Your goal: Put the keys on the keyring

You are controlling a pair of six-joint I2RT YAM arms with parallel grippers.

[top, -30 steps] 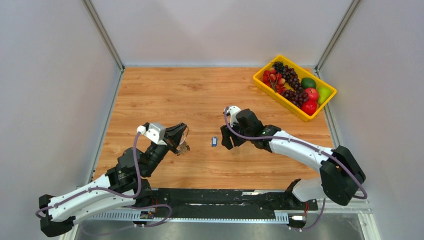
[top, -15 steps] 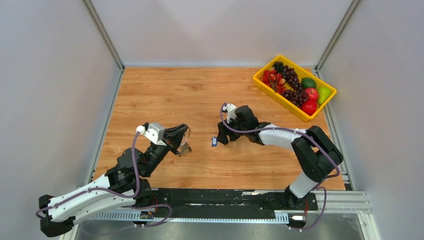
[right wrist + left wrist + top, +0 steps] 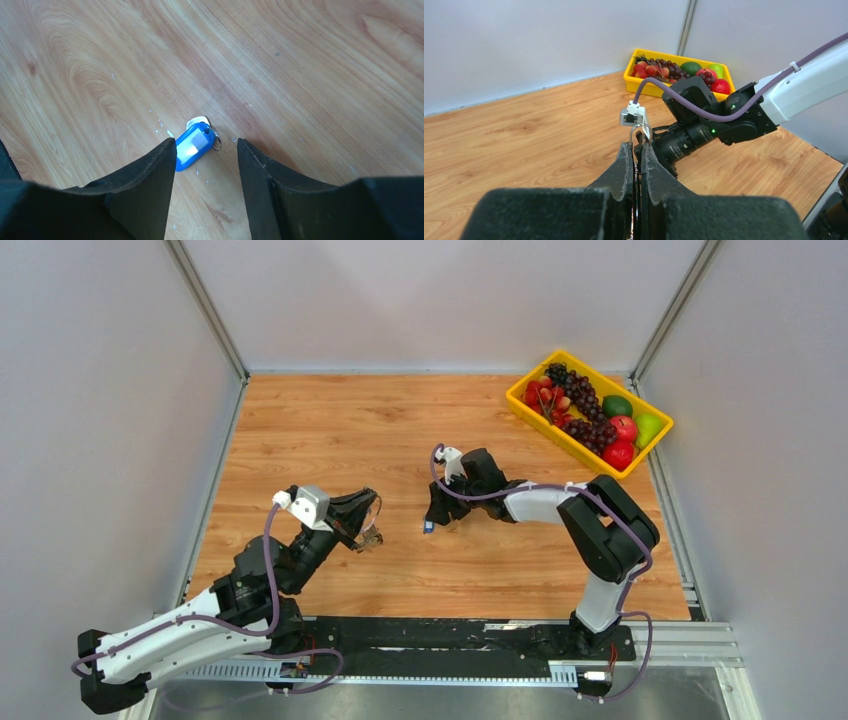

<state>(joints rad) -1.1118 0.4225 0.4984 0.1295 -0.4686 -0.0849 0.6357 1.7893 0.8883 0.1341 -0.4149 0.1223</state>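
Note:
A key with a blue plastic tag [image 3: 193, 146] lies flat on the wooden table, its silvery blade poking out beyond the tag; in the top view it [image 3: 428, 526] shows just below my right gripper. My right gripper [image 3: 206, 146] is open just above it, its left fingertip [image 3: 167, 150] partly over the tag's edge. My left gripper [image 3: 637, 148] is shut on the keyring [image 3: 642, 132], a thin silver wire loop sticking out past the fingertips and held above the table. In the top view the keyring [image 3: 373, 510] shows at the left gripper's tip with something small hanging under it.
A yellow tray [image 3: 534, 408] of fruit stands at the back right corner of the table; it also shows in the left wrist view [image 3: 644, 88]. Grey walls close the table on three sides. The right arm's wrist camera body [image 3: 704, 117] sits directly ahead of the left gripper.
My right gripper has moved left and down over the blue-tagged key, with its elbow folding back. The left arm and keyring have stayed still.

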